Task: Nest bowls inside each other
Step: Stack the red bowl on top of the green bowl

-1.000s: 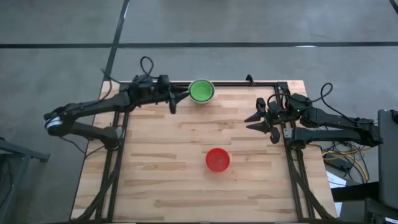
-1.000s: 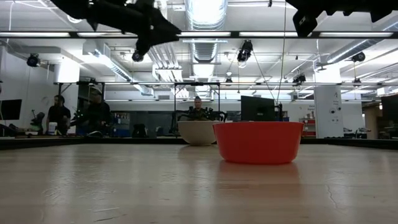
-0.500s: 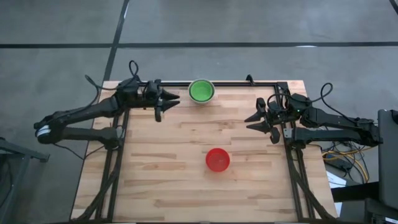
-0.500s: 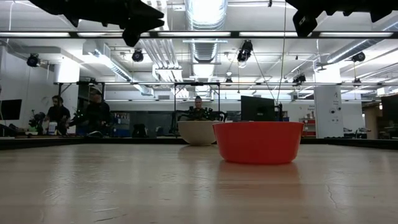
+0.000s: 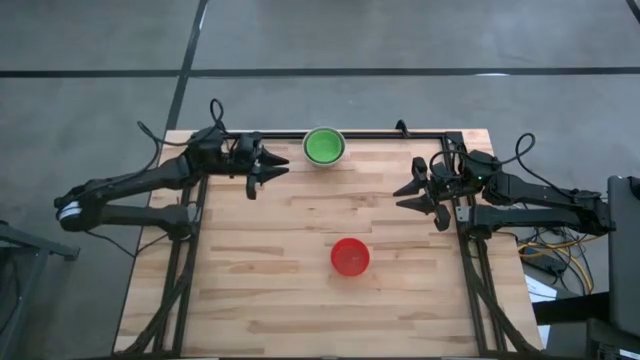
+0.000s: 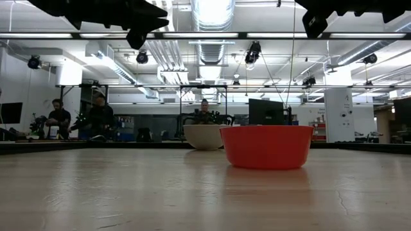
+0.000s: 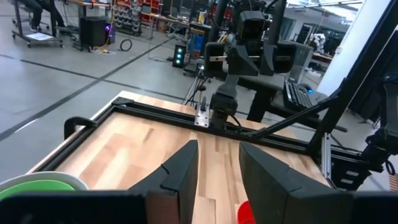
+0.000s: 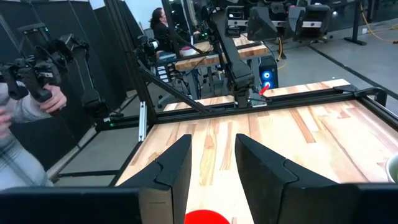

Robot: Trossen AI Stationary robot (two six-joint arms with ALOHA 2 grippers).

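A green bowl [image 5: 324, 146] sits nested in a white bowl [image 6: 204, 136] at the table's far edge; its rim shows in the left wrist view [image 7: 37, 185]. A red bowl [image 5: 350, 256] stands alone on its base, right of centre and nearer the front [image 6: 266, 146]. My left gripper [image 5: 284, 166] hovers open above the table, left of the green bowl, fingers level and pointing toward the table's right; nothing is between them [image 7: 217, 155]. My right gripper [image 5: 400, 198] hangs open and empty at the right side, pointing left [image 8: 212, 146].
A black metal frame [image 5: 430, 134] runs along the table's far and side edges. Bare wood lies between the two grippers and around the red bowl. People stand in the room beyond the table [image 6: 96, 115]; a person's hand holds a controller [image 8: 37, 87].
My left gripper has drawn back from the green bowl toward the table's left edge, staying high, and its fingers have turned only slightly, still pointing at the table's right. It then held still. The bowls have not moved.
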